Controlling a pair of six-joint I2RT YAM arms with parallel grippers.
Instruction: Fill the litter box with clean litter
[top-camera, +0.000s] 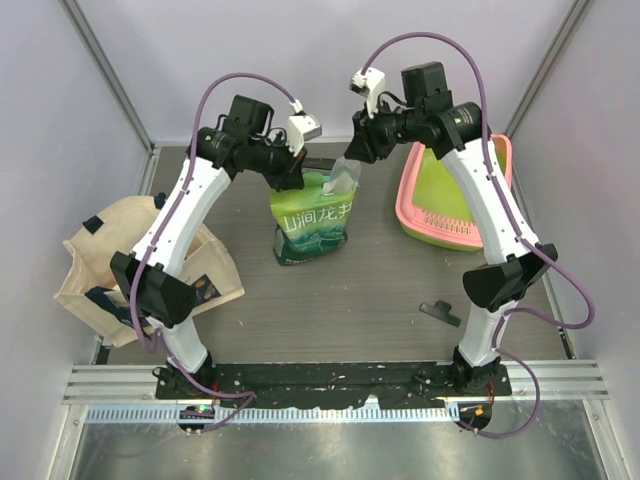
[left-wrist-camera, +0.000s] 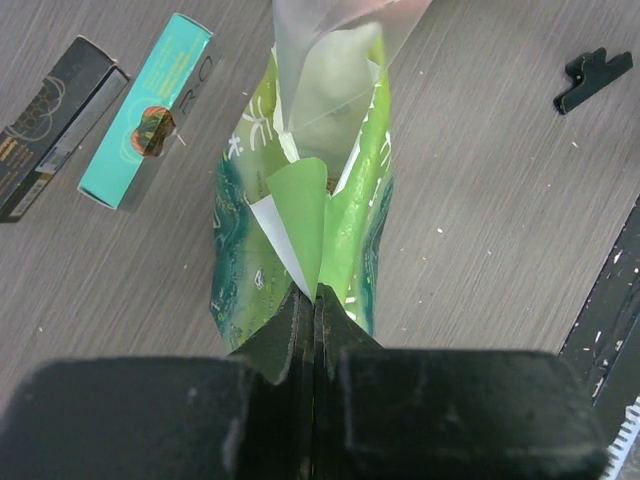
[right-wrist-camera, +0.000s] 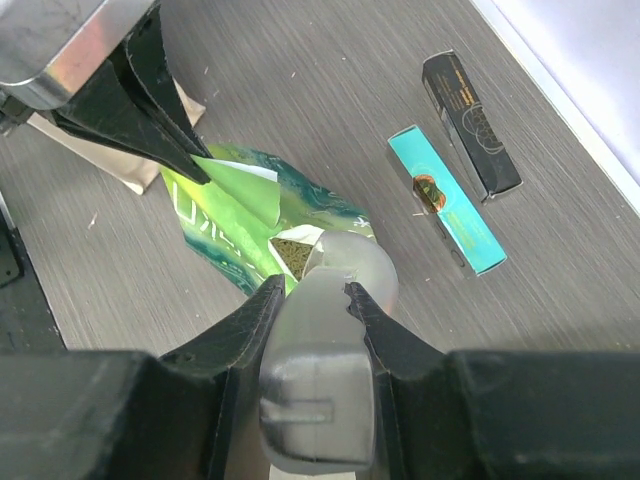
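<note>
The litter box (top-camera: 417, 215), pink rim and lime-green basin, stands at the back right, partly hidden by my right arm. The green printed bag (top-camera: 315, 225) stands upright at the table's middle. My left gripper (top-camera: 291, 176) is shut on the bag's top flap (left-wrist-camera: 315, 295). My right gripper (top-camera: 358, 150) is shut on the handle of the clear plastic scoop (right-wrist-camera: 320, 380), whose bowl (right-wrist-camera: 352, 265) sits at the bag's open mouth. Brownish granules of litter (right-wrist-camera: 292, 255) show inside the mouth. The scoop also shows in the left wrist view (left-wrist-camera: 330, 70).
A beige tote bag (top-camera: 110, 260) stands at the left edge. A teal box (left-wrist-camera: 145, 110) and a black box (left-wrist-camera: 55, 125) lie behind the bag. A black clip (top-camera: 440, 310) lies near my right arm's base. Walls close in on both sides.
</note>
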